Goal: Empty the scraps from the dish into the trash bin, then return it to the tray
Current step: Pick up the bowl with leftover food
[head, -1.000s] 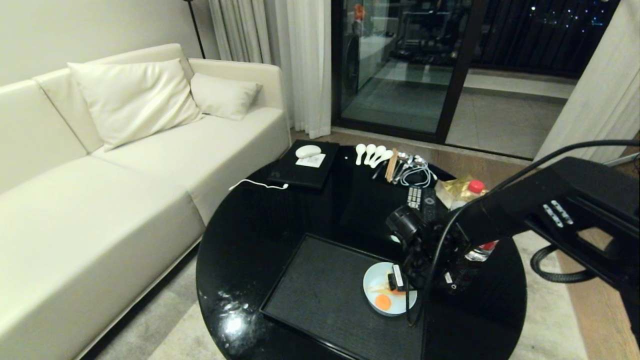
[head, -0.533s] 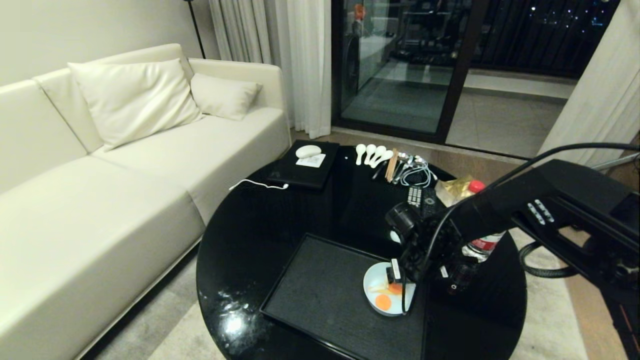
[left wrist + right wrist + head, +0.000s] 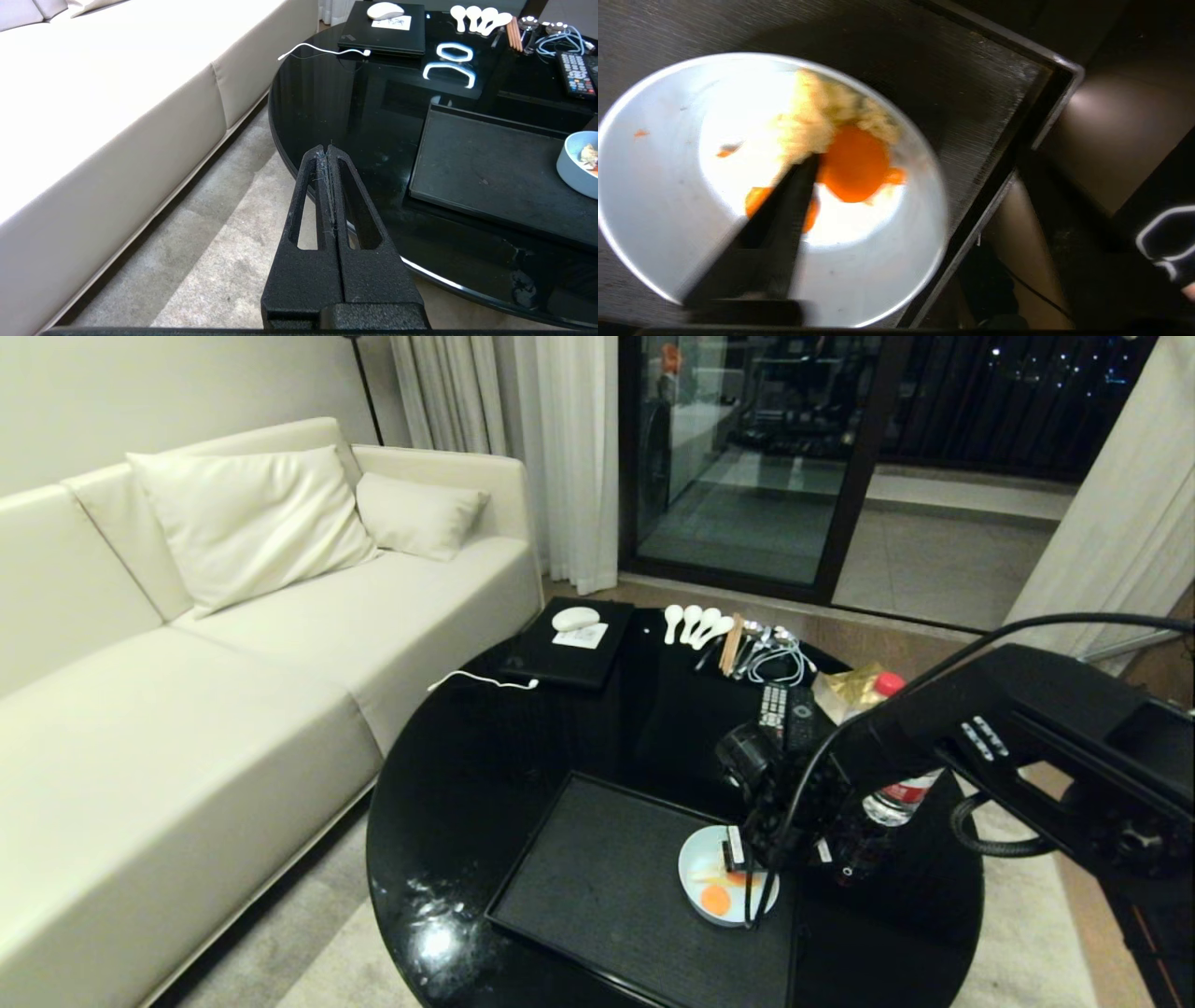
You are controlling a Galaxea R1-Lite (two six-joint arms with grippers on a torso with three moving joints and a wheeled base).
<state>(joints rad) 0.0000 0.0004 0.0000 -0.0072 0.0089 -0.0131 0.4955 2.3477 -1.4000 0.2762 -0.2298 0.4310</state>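
We find the small round pale blue-white dish (image 3: 715, 889) upright, mouth up, no long axis, at the right edge of the flat black rectangular tray (image 3: 597, 877) — orange-and-yellow scraps (image 3: 850, 158) inside, right gripper (image 3: 747, 868) reaching in, finger spread untellable, left gripper (image 3: 328, 158) shut off the table.

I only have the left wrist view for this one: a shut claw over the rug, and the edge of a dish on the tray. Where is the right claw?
Observer: In the head view, the right claw hangs over the dish, by the right edge of the tray.
Reviewer: Has it gripped the dish?
Observer: Not that I can see. In the right wrist view the claw is open, with one finger inside the dish.
Reviewer: Are there scraps in it?
Observer: Yes. An orange slice lies beside pale yellow bits, right at that finger's tip.
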